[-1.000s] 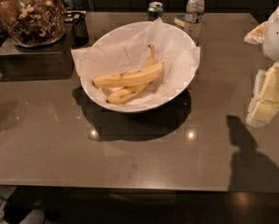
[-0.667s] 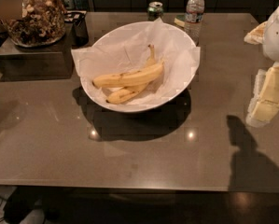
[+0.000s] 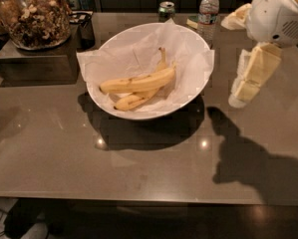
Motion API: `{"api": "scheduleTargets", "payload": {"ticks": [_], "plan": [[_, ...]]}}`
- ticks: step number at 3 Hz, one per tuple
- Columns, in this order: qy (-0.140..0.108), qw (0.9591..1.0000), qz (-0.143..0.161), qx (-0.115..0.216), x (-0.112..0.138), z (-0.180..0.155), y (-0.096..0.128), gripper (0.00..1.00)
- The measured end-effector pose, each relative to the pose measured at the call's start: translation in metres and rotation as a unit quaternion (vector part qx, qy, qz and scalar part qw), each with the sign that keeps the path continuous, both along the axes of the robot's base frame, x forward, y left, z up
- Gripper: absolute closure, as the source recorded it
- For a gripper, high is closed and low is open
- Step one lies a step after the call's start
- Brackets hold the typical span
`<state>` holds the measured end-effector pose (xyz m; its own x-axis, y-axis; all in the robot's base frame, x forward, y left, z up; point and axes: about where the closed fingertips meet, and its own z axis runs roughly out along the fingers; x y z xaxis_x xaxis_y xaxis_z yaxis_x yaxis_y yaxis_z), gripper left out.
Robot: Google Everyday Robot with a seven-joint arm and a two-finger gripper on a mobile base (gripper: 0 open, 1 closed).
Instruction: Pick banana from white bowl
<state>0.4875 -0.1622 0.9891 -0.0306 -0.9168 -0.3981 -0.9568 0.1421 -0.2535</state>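
Cream-coloured two-finger gripper: hangs well above the worktop near its right edge, off the bowl's right side, carrying nothing visible. Spread or closed: spread.

Thick bright yellow banana: lies in the wide paper-lined white bowl at back centre of the worktop, left of the gripper. Long axis runs left-right, stem end nearer the gripper and curling toward the back edge. It rests against a thinner speckled banana on its front side.

Judgement: reach leftward over the rim.

Writing: none legible on the clear plastic water bottle or green can at the back edge.
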Motion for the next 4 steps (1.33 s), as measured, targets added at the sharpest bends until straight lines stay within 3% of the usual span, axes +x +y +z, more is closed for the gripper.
{"api": "scheduleTargets", "payload": {"ticks": [1, 2, 3, 4], "plan": [[-0.008, 0.9963, 0.073, 0.046, 0.028, 0.014, 0.042, 0.0], [-0.007, 0.9893, 0.127, 0.071, 0.048, 0.019, 0.081, 0.0], [0.015, 0.9799, 0.173, 0.098, 0.064, 0.012, 0.121, 0.0], [0.011, 0.9799, 0.172, 0.1, 0.067, 0.012, 0.124, 0.0]]}}
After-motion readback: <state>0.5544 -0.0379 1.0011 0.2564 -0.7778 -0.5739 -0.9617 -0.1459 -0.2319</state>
